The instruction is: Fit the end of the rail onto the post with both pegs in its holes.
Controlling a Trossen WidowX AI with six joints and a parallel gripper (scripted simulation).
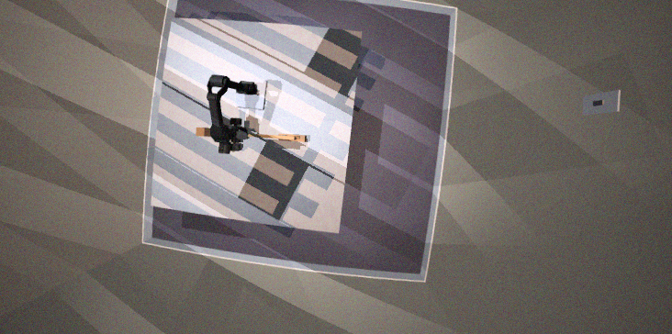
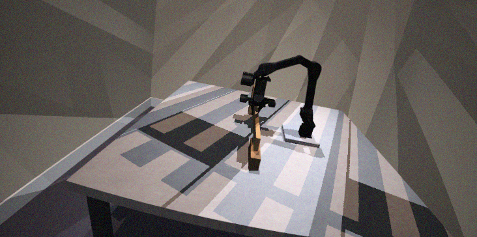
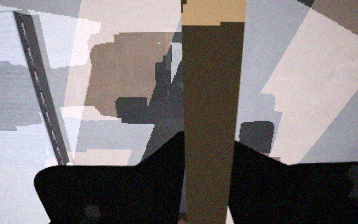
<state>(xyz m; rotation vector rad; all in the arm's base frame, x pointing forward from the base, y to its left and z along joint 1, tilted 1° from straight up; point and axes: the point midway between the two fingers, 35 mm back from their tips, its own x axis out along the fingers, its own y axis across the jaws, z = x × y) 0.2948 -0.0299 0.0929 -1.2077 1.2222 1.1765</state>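
Note:
The long wooden rail (image 1: 277, 136) (image 2: 256, 128) (image 3: 211, 100) runs across the table from the low footboard block (image 1: 296, 139) (image 2: 254, 161) up to my gripper. In the exterior view it slopes upward from the block, so its gripped end is off the table. My gripper (image 1: 230, 137) (image 2: 255, 107) (image 3: 197, 136) is shut on the rail, one dark finger on each side in the wrist view. A short stretch of wood (image 1: 202, 131) shows just beyond the gripper in the top view; I cannot tell whether it is the post or the rail's end. The pegs and holes are hidden by the arm.
The arm's base stands on a pale plate (image 2: 300, 140) (image 1: 256, 99) beside the rail. The table (image 2: 100, 181) has a flat top, and its edges lie far from the rail. A small grey plate (image 1: 600, 102) is on the wall, far off.

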